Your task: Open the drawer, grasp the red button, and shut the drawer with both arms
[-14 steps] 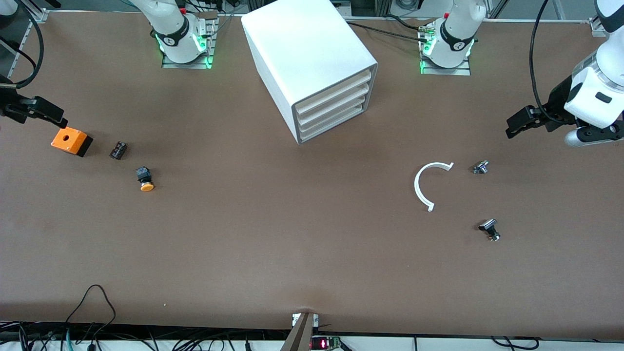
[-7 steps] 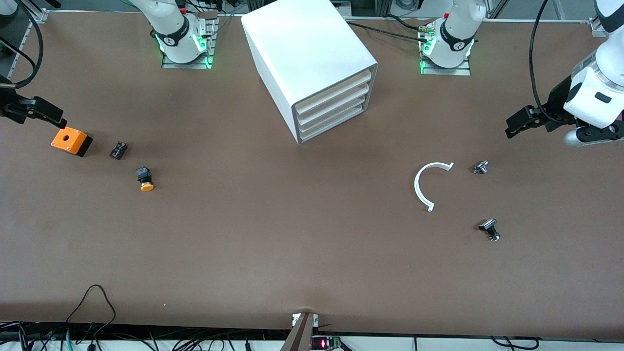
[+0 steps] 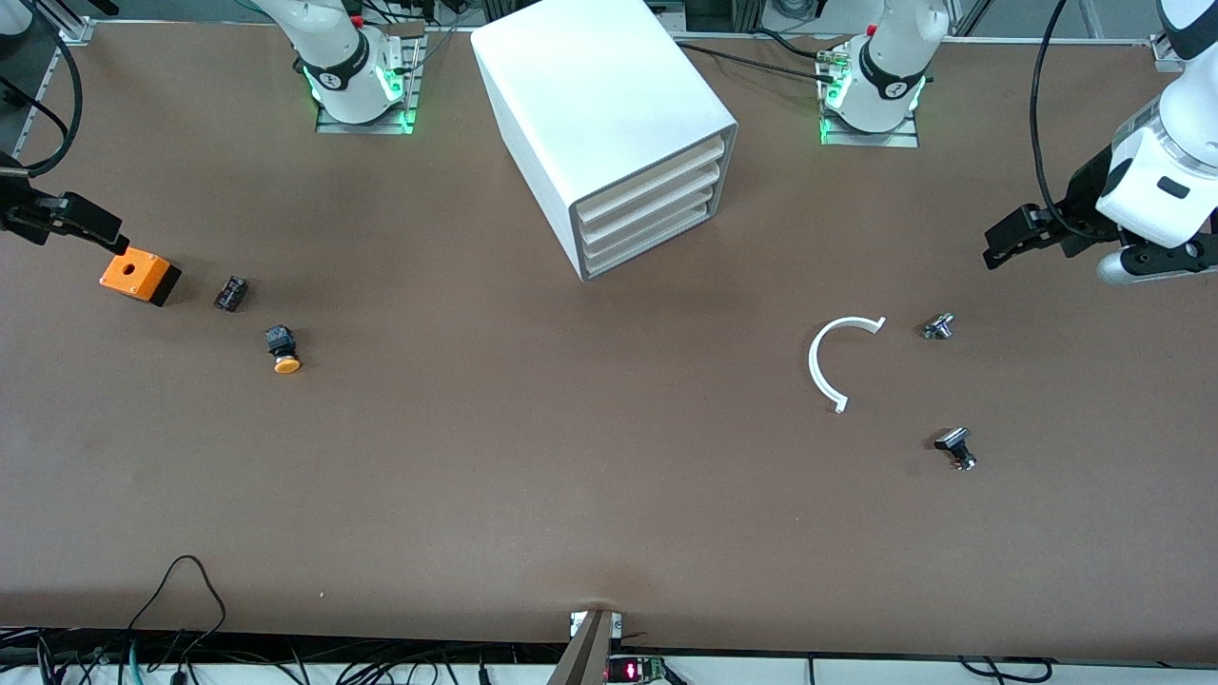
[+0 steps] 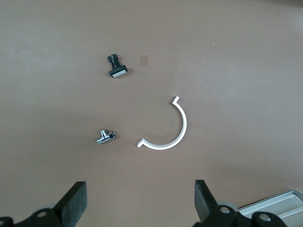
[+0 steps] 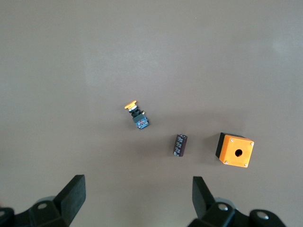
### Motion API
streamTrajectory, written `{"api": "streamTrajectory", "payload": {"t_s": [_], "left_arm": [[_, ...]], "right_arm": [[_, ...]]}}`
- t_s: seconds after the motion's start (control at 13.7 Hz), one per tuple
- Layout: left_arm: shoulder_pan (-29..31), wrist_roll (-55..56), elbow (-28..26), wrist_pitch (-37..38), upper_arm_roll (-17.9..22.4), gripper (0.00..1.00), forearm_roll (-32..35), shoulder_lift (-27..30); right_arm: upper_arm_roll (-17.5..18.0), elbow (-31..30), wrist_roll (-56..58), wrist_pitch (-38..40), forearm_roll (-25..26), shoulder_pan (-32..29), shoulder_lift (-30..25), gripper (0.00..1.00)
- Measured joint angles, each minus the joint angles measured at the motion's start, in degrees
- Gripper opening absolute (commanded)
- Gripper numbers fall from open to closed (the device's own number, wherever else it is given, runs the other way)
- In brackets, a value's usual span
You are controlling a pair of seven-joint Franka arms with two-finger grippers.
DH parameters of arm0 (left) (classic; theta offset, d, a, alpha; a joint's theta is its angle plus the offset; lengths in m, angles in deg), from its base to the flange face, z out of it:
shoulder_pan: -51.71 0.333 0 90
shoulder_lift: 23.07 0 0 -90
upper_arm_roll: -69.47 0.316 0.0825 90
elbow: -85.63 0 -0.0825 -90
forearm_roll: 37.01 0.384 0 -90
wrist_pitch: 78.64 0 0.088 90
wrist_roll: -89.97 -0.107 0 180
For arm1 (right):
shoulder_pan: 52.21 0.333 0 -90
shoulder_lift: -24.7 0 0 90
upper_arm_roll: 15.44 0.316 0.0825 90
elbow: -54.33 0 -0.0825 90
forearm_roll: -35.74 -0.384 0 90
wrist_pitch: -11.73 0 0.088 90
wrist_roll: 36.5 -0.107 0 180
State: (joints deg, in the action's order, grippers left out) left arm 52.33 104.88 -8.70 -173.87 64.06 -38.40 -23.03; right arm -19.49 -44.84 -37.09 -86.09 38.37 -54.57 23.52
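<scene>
The white cabinet (image 3: 590, 86) stands mid-table between the two bases. Its four drawers (image 3: 652, 205) are alike and all pushed in, with their fronts turned toward the left arm's end. The button has an orange cap; no red cap shows in any view. My left gripper (image 3: 999, 245) hangs open over the left arm's end of the table, with nothing between its fingers (image 4: 139, 185). At the right arm's end, my right gripper (image 3: 103, 228) is up beside the orange box (image 3: 139, 275). It too is open and holds nothing (image 5: 138, 181).
Near the orange box (image 5: 236, 150) lie a small black part (image 3: 229, 292) and an orange-capped button (image 3: 282, 348). Toward the left arm's end lie a white C-shaped strip (image 3: 835, 362), a small metal piece (image 3: 938, 326) and a black-and-silver piece (image 3: 955, 447). Cables run along the front edge.
Both grippers have shifted slightly. The right one is still beside the orange box. Nothing on the table has moved.
</scene>
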Motion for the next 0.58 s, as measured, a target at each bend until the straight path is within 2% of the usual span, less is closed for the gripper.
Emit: {"api": "streamTrajectory", "payload": {"t_s": [0.36, 0.58], "left_arm": [[-1.1, 0.0, 0.3, 0.9, -0.2, 1.0, 0.0, -0.5], [-1.2, -0.7, 0.2, 2.9, -1.4, 1.0, 0.0, -4.6]], "right_arm": [[0.0, 0.2, 0.0, -0.1, 0.0, 0.0, 1.0, 1.0], [0.0, 0.4, 0.0, -0.1, 0.0, 0.0, 1.3, 1.0]]}}
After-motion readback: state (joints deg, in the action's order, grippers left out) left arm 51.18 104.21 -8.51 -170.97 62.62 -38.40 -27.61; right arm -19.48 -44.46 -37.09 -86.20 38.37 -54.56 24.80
